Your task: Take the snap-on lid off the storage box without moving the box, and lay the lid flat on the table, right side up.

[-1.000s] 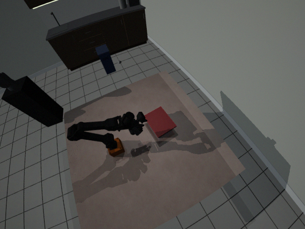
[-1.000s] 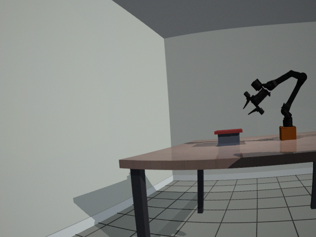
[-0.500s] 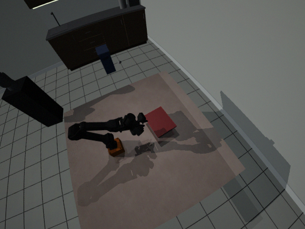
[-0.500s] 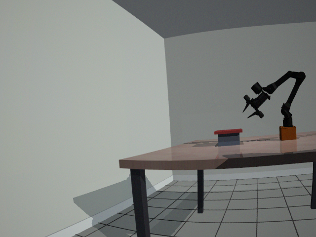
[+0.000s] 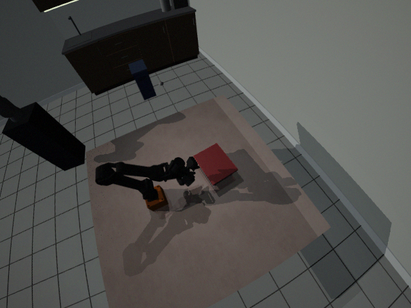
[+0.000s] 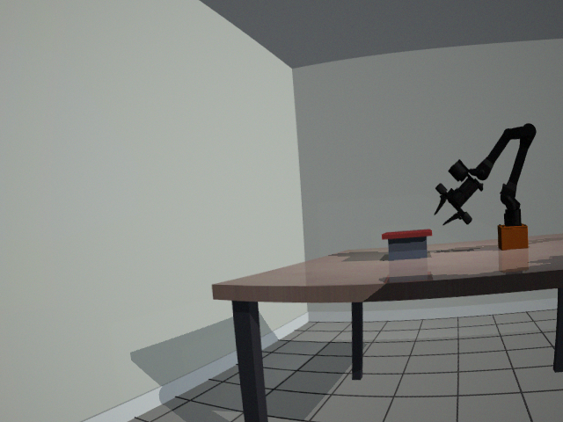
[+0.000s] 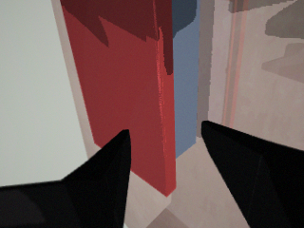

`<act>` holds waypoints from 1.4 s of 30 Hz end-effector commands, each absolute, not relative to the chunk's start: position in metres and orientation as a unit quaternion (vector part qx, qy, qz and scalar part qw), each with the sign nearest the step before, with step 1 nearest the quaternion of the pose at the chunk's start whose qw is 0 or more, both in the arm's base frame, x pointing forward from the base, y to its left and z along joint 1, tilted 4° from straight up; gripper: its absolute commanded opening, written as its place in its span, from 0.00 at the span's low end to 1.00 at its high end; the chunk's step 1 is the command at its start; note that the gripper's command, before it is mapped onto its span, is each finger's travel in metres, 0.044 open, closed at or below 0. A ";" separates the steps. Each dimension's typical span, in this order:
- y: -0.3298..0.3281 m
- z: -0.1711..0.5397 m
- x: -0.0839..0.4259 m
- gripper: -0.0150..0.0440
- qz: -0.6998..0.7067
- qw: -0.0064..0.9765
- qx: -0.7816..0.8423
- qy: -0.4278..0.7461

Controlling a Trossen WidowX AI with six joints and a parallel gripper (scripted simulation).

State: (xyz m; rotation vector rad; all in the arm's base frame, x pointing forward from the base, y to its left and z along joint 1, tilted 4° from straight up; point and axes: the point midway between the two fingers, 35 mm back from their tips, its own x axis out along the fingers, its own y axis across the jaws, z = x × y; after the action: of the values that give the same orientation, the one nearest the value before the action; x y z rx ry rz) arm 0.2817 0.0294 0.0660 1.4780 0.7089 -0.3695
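Note:
The flat red lid (image 5: pixel 216 160) (image 6: pixel 406 234) (image 7: pixel 119 90) sits level, right side up, on the blue-grey storage box (image 6: pixel 407 248) (image 7: pixel 186 90) and overhangs its sides. The box stands on the table (image 5: pixel 232 258) (image 6: pixel 290 277). My gripper (image 5: pixel 196 169) (image 6: pixel 439 219) (image 7: pixel 165 131) is open, with nothing held between its fingers. It is tilted down towards the lid, above it and off its robot-side edge. In the wrist view the lid's near edge and part of the box side appear between the fingertips, with a gap in depth.
The orange arm base (image 5: pixel 157 199) (image 6: pixel 513 236) stands on the table on the robot's side of the box. Arm shadows fall across the table and part of the lid. A pale wall (image 5: pixel 315 66) (image 6: pixel 158 158) rises beyond the table's far edge.

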 end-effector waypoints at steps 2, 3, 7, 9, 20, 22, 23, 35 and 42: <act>0.030 0.061 0.288 0.65 -0.166 0.666 0.656 0.314; 0.031 0.060 0.289 0.65 -0.166 0.666 0.656 0.313; 0.032 0.057 0.294 0.65 -0.166 0.666 0.656 0.313; 0.032 0.055 0.296 0.65 -0.166 0.666 0.656 0.313; 0.035 0.045 0.309 0.65 -0.165 0.666 0.656 0.313; 0.036 0.043 0.312 0.65 -0.165 0.666 0.657 0.313; 0.036 0.042 0.313 0.65 -0.165 0.666 0.657 0.313; 0.040 0.028 0.325 0.65 -0.165 0.666 0.657 0.312; 0.042 0.022 0.330 0.61 -0.165 0.666 0.657 0.312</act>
State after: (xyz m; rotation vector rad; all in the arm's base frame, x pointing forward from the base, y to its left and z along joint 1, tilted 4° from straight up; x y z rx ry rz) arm 0.3250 0.0414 0.0216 1.4784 0.7158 -0.3768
